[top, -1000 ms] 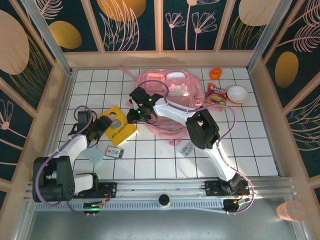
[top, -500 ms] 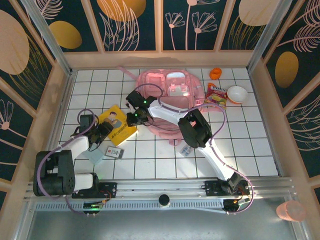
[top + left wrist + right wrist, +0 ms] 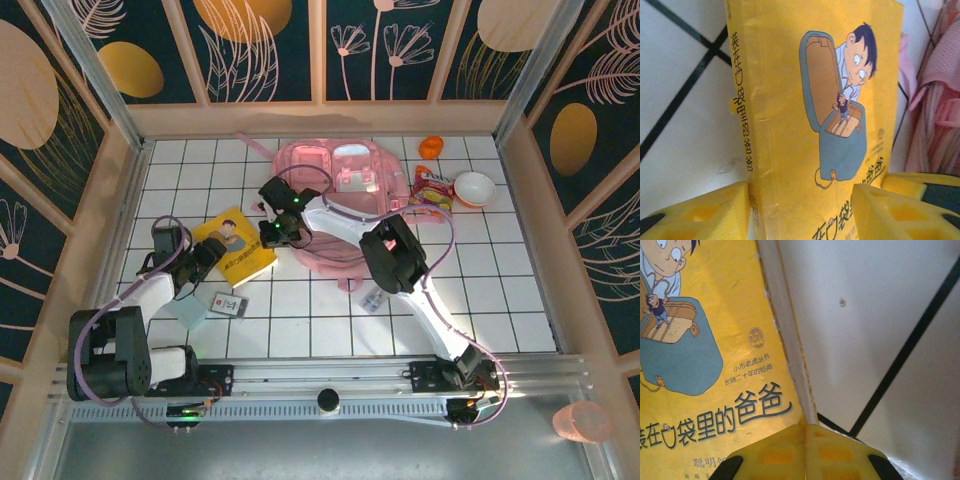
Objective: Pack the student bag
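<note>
pale pink, partly translucent student bag (image 3: 345, 195) lies flat at the far centre of the white tiled worktop (image 3: 500, 290); the right arm reaches across its near edge. just left of it lies a yellow paperback book (image 3: 238, 252) with a cartoon cover. in front of the book are a small white card (image 3: 230, 302) and a pale blue square pad (image 3: 188, 310). right of the bag are an orange cap-like item (image 3: 431, 147), a red-and-yellow snack packet (image 3: 432, 187) and a white bowl (image 3: 474, 188).

left gripper (image 3: 800, 195): jaws part open over the book's near end, one at the spine, the other over the cover; grip cannot be confirmed.

right gripper (image 3: 805, 450): jaws closed, tips meeting at the book's page edge; whether they pinch it cannot be told.
</note>
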`<action>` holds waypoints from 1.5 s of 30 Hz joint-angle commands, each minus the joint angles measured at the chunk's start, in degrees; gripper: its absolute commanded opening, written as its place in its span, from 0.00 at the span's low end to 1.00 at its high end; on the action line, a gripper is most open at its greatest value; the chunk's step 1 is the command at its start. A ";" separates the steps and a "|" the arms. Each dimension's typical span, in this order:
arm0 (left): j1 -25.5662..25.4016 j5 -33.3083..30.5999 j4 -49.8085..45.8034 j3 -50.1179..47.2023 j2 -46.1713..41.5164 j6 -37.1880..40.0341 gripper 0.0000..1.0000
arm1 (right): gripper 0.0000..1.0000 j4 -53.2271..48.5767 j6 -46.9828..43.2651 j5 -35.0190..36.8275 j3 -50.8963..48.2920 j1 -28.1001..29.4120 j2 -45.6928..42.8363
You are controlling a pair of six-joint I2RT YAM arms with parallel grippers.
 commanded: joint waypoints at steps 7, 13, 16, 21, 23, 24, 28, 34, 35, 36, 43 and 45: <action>-1.33 18.95 13.03 -0.55 -1.81 -3.53 0.54 | 0.05 1.39 1.80 -3.89 -2.42 1.05 1.79; -1.33 17.84 13.53 -0.79 -3.84 -3.88 0.54 | 0.04 1.70 2.22 -4.22 -2.71 0.97 1.64; -1.33 11.92 6.69 1.09 -2.83 -0.17 0.46 | 0.04 1.76 2.31 -3.89 -2.96 0.97 1.23; -1.33 4.14 0.66 2.76 -1.25 3.39 0.20 | 0.08 4.28 3.24 -3.50 -5.28 0.82 -1.79; -1.32 2.76 -0.66 3.64 -1.27 4.45 0.13 | 0.12 6.65 3.91 -3.77 -6.95 0.65 -4.13; -1.33 2.20 -1.68 4.39 -1.57 5.46 0.10 | 0.16 7.89 4.42 -3.78 -7.95 0.62 -5.70; -1.41 1.08 -4.48 8.07 -5.35 10.14 0.06 | 0.26 13.49 6.26 -3.23 -12.39 -0.44 -13.74; -5.34 10.02 -1.54 14.83 -10.99 19.89 0.04 | 0.36 24.45 7.79 2.76 -26.13 -2.45 -32.05; -6.85 11.23 -1.34 16.07 -11.35 22.21 0.05 | 0.37 26.17 7.76 4.16 -28.73 -2.66 -35.04; -8.32 13.16 -0.41 17.13 -11.72 23.98 0.05 | 0.37 27.90 7.58 5.78 -31.72 -2.88 -38.60; -14.60 27.83 19.08 17.80 -11.30 20.47 0.00 | 0.43 37.02 4.54 15.64 -50.85 -4.25 -62.68; -17.74 30.56 20.65 19.06 -10.10 21.56 0.00 | 0.45 40.41 3.43 16.68 -56.21 -4.39 -69.15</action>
